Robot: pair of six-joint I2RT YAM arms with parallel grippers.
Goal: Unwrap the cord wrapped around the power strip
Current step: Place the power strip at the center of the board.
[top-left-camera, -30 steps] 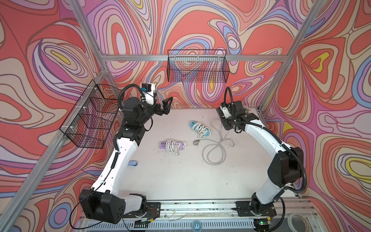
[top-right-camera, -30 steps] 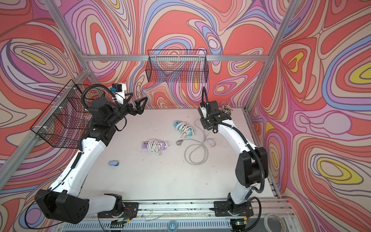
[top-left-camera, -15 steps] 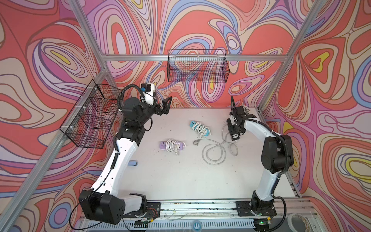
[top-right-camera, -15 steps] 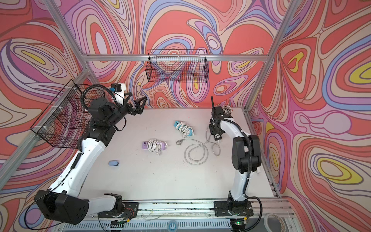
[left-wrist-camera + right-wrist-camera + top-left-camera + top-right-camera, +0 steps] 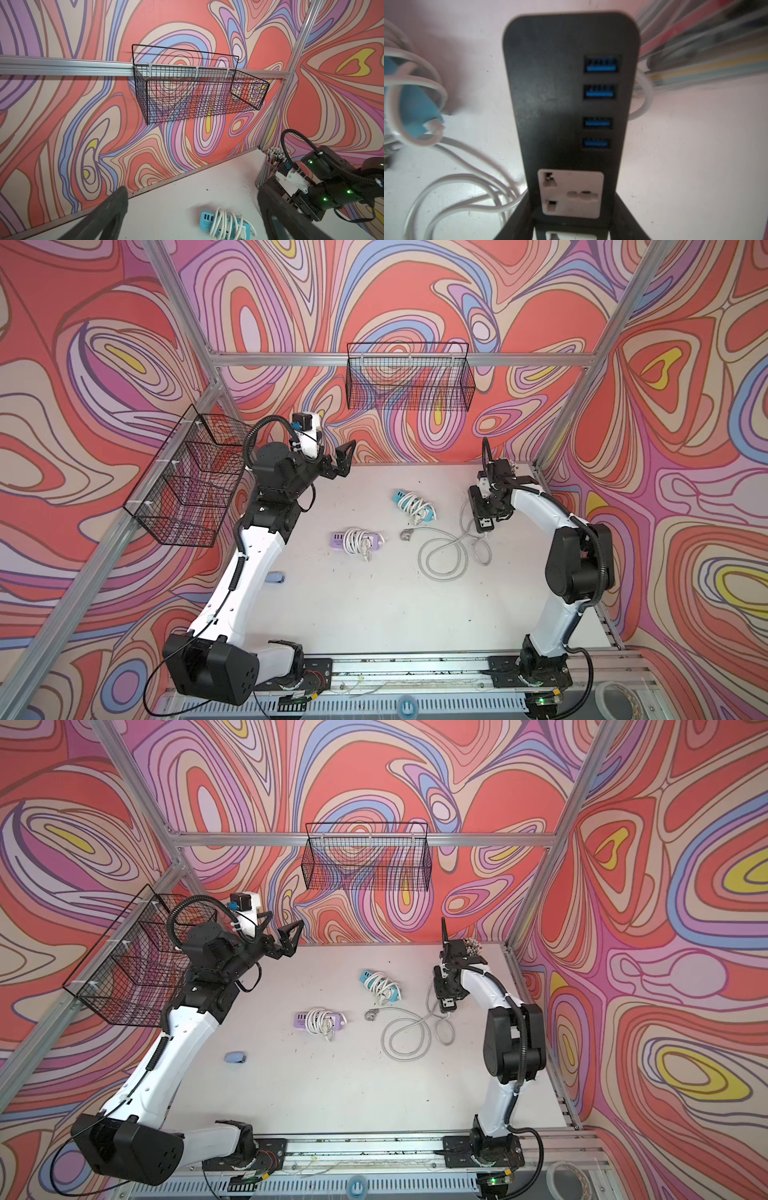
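Note:
My right gripper (image 5: 571, 220) is shut on the socket end of a black power strip (image 5: 560, 104) with blue USB ports, at the table's back right (image 5: 484, 523) (image 5: 446, 1006). Its pale cord (image 5: 444, 556) (image 5: 405, 1038) lies loose in loops on the table, its plug (image 5: 405, 535) to the left. A blue power strip (image 5: 413, 504) (image 5: 226, 225) and a purple power strip (image 5: 357, 540) (image 5: 320, 1020) lie with white cords wound round them. My left gripper (image 5: 347, 456) (image 5: 192, 192) hangs open and empty, raised at the back left.
A cup of pens (image 5: 471, 948) (image 5: 270, 164) stands in the back right corner behind the right wrist. Wire baskets hang on the back wall (image 5: 409, 381) and the left wall (image 5: 187, 485). A small blue object (image 5: 275, 577) lies beside the left arm.
The right arm has swung its elbow and shifted the black strip a little toward the front. The loose cord near it has shifted slightly. The left arm has not moved.

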